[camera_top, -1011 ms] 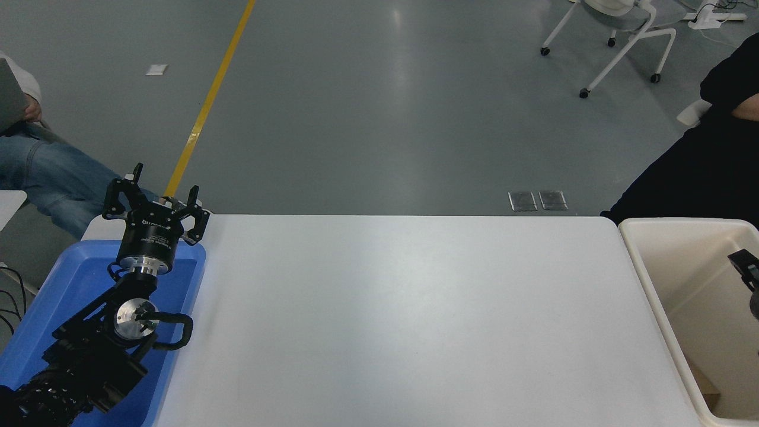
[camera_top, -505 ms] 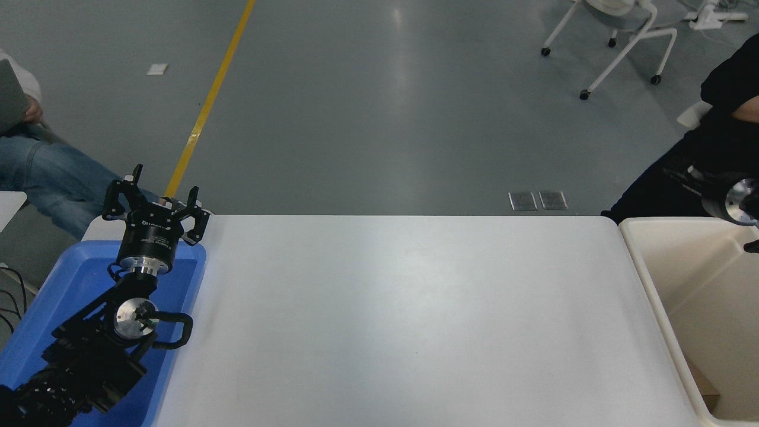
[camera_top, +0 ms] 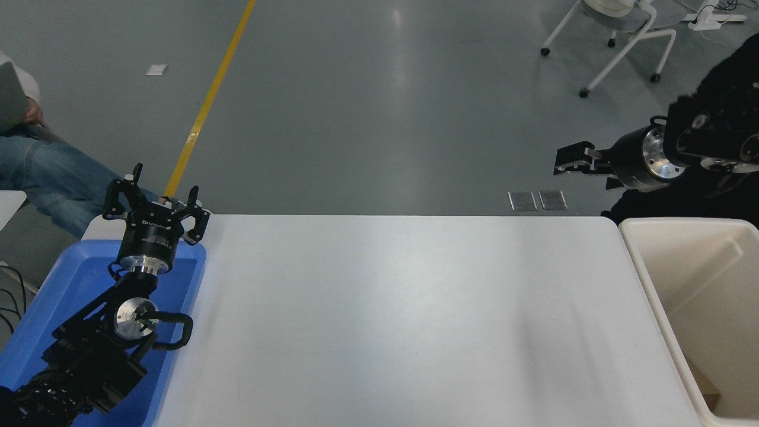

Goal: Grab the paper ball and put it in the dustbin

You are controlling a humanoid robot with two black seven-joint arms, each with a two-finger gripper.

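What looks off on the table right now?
No paper ball shows on the table. A tan scrap sits low in the dustbin; I can't tell what. The right gripper hangs above the far edge holding nothing. Nothing is spilled or askew.

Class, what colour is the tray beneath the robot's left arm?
Bright blue tray, seen best in the head view.

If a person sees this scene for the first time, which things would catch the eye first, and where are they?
The right gripper stands out most: it hangs high over the floor beyond the table's far right corner, pointing left and holding nothing. Below it, at the right edge, sits the big cream dustbin. At the lower left, the parked left gripper rises over a bright blue tray.
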